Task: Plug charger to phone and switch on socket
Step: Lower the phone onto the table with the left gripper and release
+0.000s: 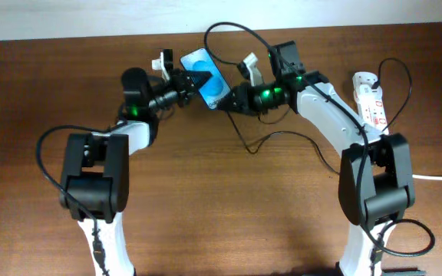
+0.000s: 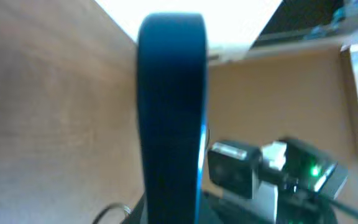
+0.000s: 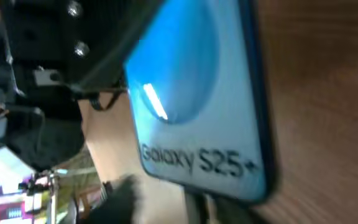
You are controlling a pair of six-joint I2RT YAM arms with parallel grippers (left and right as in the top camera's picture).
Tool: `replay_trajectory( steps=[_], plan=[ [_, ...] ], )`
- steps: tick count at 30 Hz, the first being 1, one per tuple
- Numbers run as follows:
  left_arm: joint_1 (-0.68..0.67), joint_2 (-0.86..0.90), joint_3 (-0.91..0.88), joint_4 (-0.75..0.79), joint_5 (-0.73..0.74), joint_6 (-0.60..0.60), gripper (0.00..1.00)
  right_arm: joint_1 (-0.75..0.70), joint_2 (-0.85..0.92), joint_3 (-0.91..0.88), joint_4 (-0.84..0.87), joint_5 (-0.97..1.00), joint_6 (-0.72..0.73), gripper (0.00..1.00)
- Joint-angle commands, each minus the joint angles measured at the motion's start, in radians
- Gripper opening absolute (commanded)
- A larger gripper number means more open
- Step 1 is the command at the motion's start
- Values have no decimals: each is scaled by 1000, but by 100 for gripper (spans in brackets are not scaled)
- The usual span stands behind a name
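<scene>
Count on the tabletop (image 1: 229,207): one phone (image 1: 208,83), one charger (image 1: 282,133), one socket (image 1: 370,96), and my two arms.

Phone: it is near the far edge, between my two pincers, with its blue screen tilted up toward the overhead camera. The right wrist view shows one lighter oval and one line of dark text reading "Galaxy S25+". The left wrist view shows it edge-on as a dark slab. I cannot tell whether it touches the wood.

Left pincer (image 1: 189,80): it is clamped on the phone's left side, and one dark finger (image 3: 120,53) lies across the middle of the screen.

Right pincer (image 1: 231,98): it is at the phone's lower end. The views there are dark and blurred, so I cannot tell how far it is open, but it is not clamped on the phone.

Charger: one thin black cable lies in loose curves under my right arm. Its connector tip cannot be made out.

Socket: one white strip lies at the right, well apart from the phone. Its switch marks are too small to count.
</scene>
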State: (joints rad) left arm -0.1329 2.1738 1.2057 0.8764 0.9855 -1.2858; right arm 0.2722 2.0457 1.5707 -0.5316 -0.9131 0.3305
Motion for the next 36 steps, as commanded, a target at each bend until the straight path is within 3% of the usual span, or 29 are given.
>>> replay_trajectory(
  steps=[1,3,8,9,13,17,18,20,22,26,27,29,30,32,35,36],
  plan=[
    [-70,4,-12,0,240,1,0,-6,-33,32,49,3,-14,75],
    [-54,4,-12,0,235,1,0,-37,-48,32,24,-29,-16,98],
    [7,4,-12,-7,223,64,0,-138,-283,32,-174,153,-196,98],
    [14,4,-12,-42,224,114,0,-159,-351,32,-202,192,-224,99],
    [11,4,-12,-352,235,516,0,-216,-497,32,-390,297,-304,98],
    [-21,3,46,-366,236,577,0,-216,-497,32,-473,297,-335,98],
    [-31,3,90,-466,172,661,0,-216,-497,32,-478,297,-335,98],
    [-37,3,170,-813,-76,893,0,-216,-497,32,-486,297,-337,98],
    [-37,3,250,-1031,-171,1028,0,-216,-497,32,-486,298,-343,98],
    [-37,5,267,-1201,-331,1120,0,-216,-497,32,-484,297,-342,98],
    [-37,6,267,-1215,-381,1119,9,-216,-497,32,-486,297,-342,98],
    [-37,21,267,-1229,-383,1117,16,-216,-497,32,-486,297,-341,98],
    [-37,31,267,-1238,-384,1115,31,-216,-497,32,-487,297,-341,98],
    [-37,38,267,-1267,-415,1115,43,-216,-497,32,-491,297,-341,98],
    [-36,38,267,-1290,-435,1116,82,-216,-497,32,-502,297,-342,98],
    [-33,38,267,-1297,-442,1116,99,-216,-497,32,-504,297,-342,98]
  ],
)
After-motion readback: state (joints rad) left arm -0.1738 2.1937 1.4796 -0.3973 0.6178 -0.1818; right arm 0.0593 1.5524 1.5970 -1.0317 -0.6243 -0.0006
